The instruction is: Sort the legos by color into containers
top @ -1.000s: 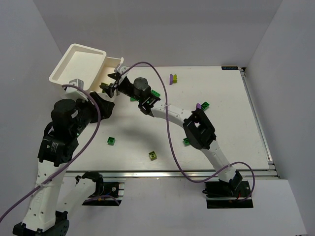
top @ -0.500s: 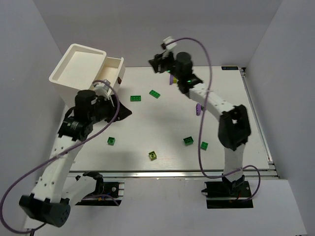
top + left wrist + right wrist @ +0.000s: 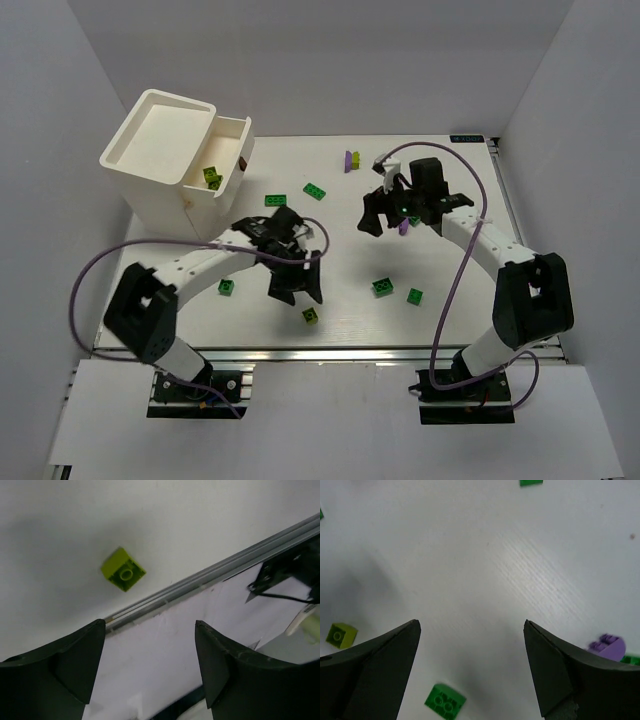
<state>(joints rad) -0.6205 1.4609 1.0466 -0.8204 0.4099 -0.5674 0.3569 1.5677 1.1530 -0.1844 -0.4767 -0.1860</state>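
Tray legos (image 3: 212, 177): two yellow-green pieces are lying in the low tray (image 3: 230, 122), which is joined to the tall bin (image 3: 180, 97) at 10 o'clock.
Loose legos: the rest are sitting on the table (image 3: 460, 270), from a purple-and-yellow pair (image 3: 351, 160) at 12 o'clock to a yellow-green brick (image 3: 311, 316) at 6 o'clock.
Left gripper (image 3: 296, 290): it is hanging just above that yellow-green brick, jaws spread wide and gripping nothing.
Right gripper (image 3: 382, 220): it is hovering toward 2 o'clock, jaws gaping and carrying nothing, with a purple brick (image 3: 403, 226) just beside it.
Change: half a second ago the left arm was crowding the tray and the right arm was reaching to the far edge; both are now swinging over the middle.
Meaning: the delivery looks finished, and each arm seems to be lining up a fresh pick.
Unchanged: the loose bricks are lying where they were.
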